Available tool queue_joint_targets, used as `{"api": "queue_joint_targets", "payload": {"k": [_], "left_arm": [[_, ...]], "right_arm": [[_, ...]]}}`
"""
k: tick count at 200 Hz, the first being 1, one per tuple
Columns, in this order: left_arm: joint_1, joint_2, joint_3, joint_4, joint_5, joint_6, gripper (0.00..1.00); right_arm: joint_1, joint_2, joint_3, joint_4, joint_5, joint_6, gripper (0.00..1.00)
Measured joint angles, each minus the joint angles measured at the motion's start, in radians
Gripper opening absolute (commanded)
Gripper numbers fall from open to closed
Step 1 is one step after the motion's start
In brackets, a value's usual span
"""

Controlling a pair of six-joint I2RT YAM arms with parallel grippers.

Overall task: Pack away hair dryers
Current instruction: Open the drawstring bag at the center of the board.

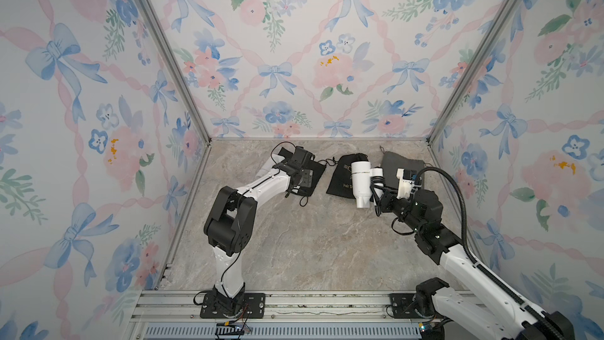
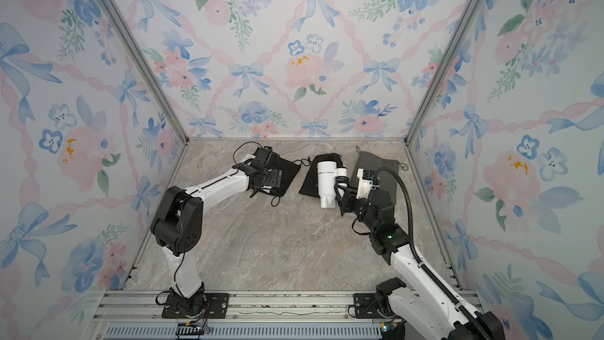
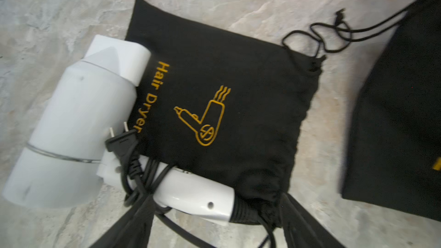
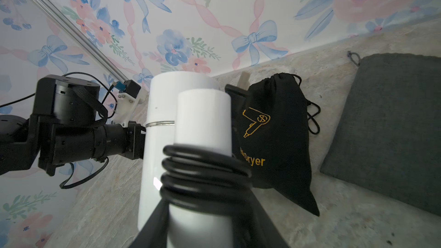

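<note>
Hair dryer (image 1: 361, 182), a white one, is held up well above the table (image 1: 294, 240) in front of the black pouch (image 3: 226, 79) printed with its name, its barrel partly hiding the cloth. The right gripper (image 4: 205, 225) pinches its handle (image 4: 202, 120) close to the coils of its cord (image 4: 202, 175). The left gripper (image 3: 214, 211) is spread wide and empty, aimed toward the pouch. I judge the dryer light, rigid and smooth-shelled, so it may slip or swing when held by the handle. The cord wraps should give better purchase than the glossy barrel. The loose plug (image 3: 121, 139) could snag on the limp pouch mouth.
</note>
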Motion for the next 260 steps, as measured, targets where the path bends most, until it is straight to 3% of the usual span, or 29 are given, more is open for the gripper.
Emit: {"api": "queue_joint_targets", "payload": {"k": [30,64,141,182,232,247,260], "left_arm": [[0.002,0.06,0.1,-0.025,-0.029,0.004,0.84],[-0.067,0.159,0.208,-0.022,-0.031,0.038,0.82],[-0.097,0.262,0.223,-0.04,-0.016,0.049,0.74],[-0.094,0.309,0.23,-0.039,-0.016,0.054,0.59],[-0.072,0.335,0.263,-0.04,-0.013,0.063,0.19],[-0.065,0.335,0.263,-0.04,-0.008,0.063,0.17],[-0.063,0.335,0.263,-0.04,0.0,0.065,0.22]], "right_arm": [[0.0,-0.018,-0.004,-0.029,0.0,-0.013,0.25],[0.0,-0.026,-0.02,-0.053,0.0,-0.019,0.25],[0.0,-0.062,-0.021,-0.101,-0.01,-0.031,0.26],[0.001,-0.088,-0.021,-0.111,-0.026,-0.03,0.26],[0.011,-0.099,-0.021,-0.116,-0.031,-0.03,0.26],[0.016,-0.098,-0.021,-0.118,-0.031,-0.03,0.26],[0.022,-0.096,-0.021,-0.118,-0.031,-0.03,0.26]]}}
